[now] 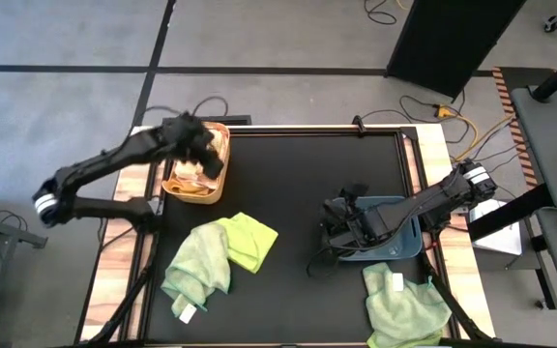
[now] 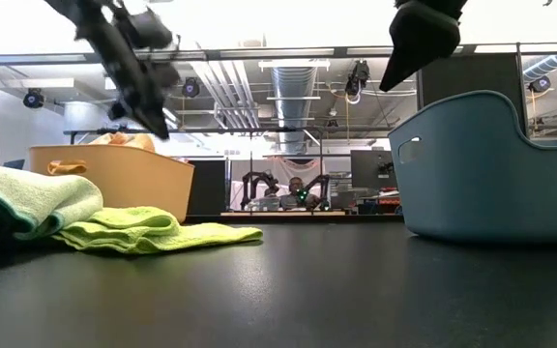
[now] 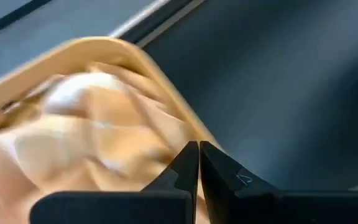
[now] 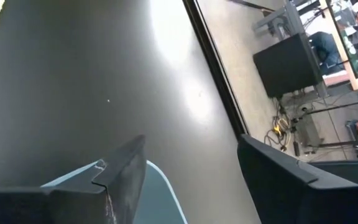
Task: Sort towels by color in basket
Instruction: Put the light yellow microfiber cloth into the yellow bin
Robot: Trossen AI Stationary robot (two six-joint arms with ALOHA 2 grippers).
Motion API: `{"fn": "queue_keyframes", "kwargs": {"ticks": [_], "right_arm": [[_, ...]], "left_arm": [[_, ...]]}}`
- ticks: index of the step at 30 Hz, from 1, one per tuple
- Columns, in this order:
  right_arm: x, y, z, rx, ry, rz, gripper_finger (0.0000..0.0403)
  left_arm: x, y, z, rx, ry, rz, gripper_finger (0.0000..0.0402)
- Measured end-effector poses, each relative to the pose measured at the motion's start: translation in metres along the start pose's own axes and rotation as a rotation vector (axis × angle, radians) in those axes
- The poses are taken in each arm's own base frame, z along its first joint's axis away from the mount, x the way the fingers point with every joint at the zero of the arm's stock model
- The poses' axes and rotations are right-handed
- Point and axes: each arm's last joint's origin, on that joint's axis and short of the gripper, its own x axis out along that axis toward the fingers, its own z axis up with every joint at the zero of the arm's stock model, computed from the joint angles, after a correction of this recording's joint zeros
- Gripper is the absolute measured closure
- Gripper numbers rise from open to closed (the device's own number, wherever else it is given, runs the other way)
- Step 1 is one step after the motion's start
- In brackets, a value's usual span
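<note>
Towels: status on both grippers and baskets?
Left gripper shut, empty, over tan basket holding peach towels. Right gripper open above blue basket. Green towels on table, another near blue basket.

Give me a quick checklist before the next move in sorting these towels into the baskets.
1. Left gripper empty above the tan plastic basket: ok, fingers shut with nothing between them.
2. Right gripper ready to grasp: ok, open over the blue plastic basket.
3. Orange and peach cloth towels inside the tan basket: ok.
4. Blue basket contents: cannot tell.
5. Green towels sorted: not ok; the bright green folded towel and two pale green crumpled towels lie on the black table.
</note>
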Motion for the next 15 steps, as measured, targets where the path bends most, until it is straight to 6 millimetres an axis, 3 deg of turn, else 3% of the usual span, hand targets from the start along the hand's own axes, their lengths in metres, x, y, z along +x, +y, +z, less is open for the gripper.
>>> {"fn": "queue_keyframes", "kwargs": {"ticks": [3, 7, 15], "right_arm": [[0.000, 0.000, 0.000, 0.013, -0.002, 0.002, 0.0168], [0.000, 0.001, 0.002, 0.032, -0.015, 0.011, 0.0172], [0.000, 0.004, 0.006, 0.052, -0.038, 0.031, 0.0163]], "left_arm": [[-0.021, -0.022, -0.019, 0.002, -0.004, -0.078, 0.0402], [-0.031, -0.038, -0.048, -0.050, 0.077, -0.051, 0.0402], [0.010, -0.032, -0.096, -0.115, 0.144, 0.192, 0.0402]]}}
